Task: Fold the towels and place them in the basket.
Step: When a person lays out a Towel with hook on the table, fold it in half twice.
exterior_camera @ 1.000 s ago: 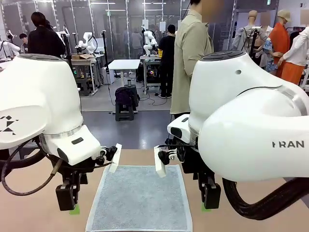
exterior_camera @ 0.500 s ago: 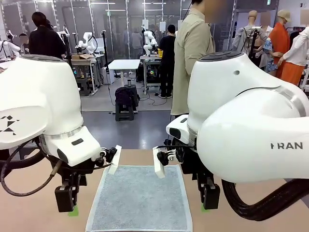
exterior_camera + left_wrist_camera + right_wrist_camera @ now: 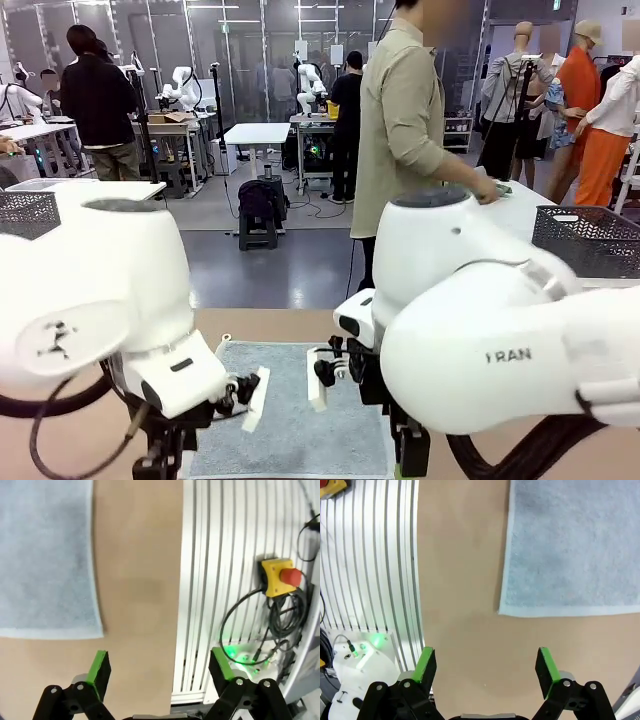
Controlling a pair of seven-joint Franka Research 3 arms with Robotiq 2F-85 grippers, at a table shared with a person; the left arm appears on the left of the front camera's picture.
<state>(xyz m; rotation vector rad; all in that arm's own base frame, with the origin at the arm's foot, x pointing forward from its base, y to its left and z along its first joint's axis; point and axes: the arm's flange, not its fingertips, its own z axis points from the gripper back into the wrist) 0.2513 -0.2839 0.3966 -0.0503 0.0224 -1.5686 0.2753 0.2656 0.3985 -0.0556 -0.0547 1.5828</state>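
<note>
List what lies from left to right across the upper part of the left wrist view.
In order: grey-blue towel → bare tan tabletop → white ribbed panel → yellow box with a red button.

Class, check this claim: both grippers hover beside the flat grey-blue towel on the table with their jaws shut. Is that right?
No. The jaws are open, not shut: the wrist views show the left gripper and the right gripper each spread wide and empty, beside the flat grey-blue towel.
</note>
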